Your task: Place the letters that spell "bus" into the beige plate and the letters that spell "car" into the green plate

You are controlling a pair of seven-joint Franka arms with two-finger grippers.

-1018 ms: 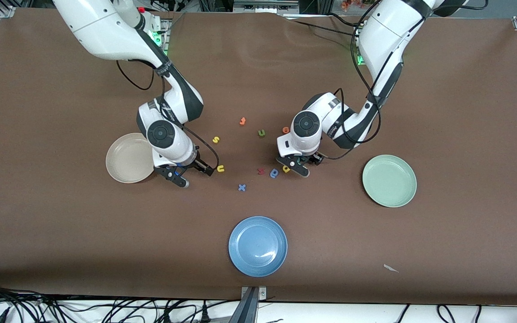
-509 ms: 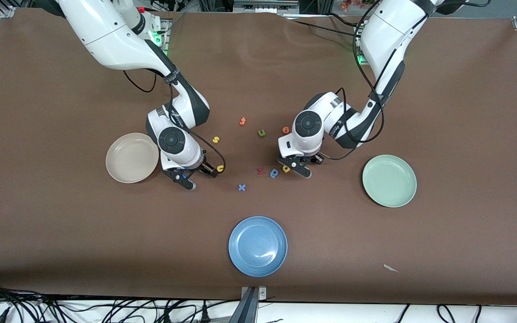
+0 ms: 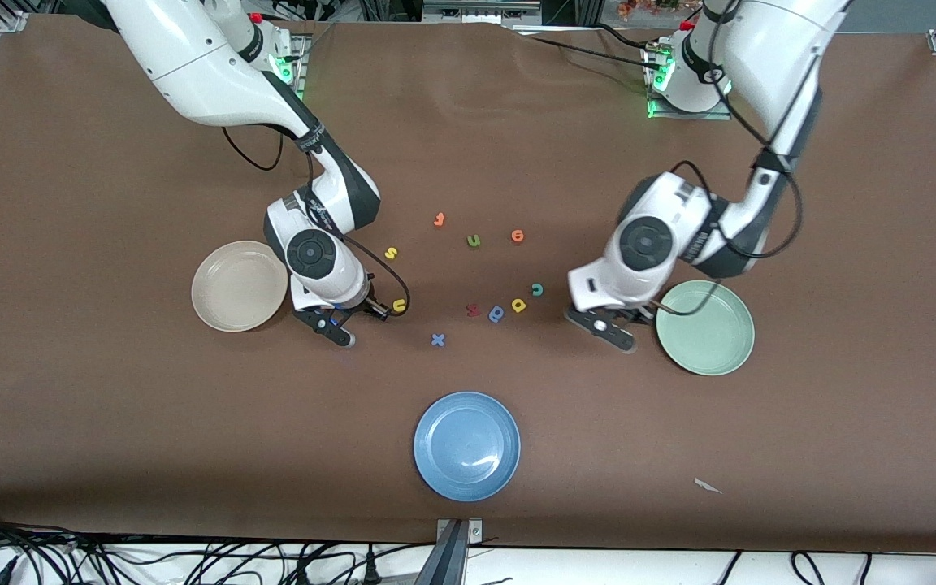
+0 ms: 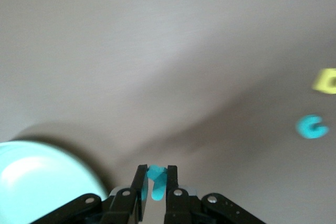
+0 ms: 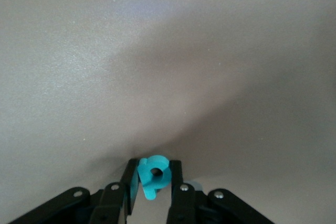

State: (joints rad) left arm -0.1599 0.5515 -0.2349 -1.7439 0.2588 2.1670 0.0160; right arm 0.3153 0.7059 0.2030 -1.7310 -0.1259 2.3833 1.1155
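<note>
Both fingers (image 4: 142, 184) pinching, apparently, teal letters (image 4: 156, 178).

Bare worktop (image 3: 110, 422) surrounds the blue plate (image 3: 467, 446) on all sides. Between the arms, scattered letters crowd the middle: the yellow "s" (image 3: 391, 253), green "u" (image 3: 474, 240), teal "c" (image 3: 537, 289) and blue "x" (image 3: 438, 340).

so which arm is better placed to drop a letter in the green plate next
Left. The left end effector is shut on the teal r right beside the green plate. The right end effector holds the teal b by the beige plate.
</note>
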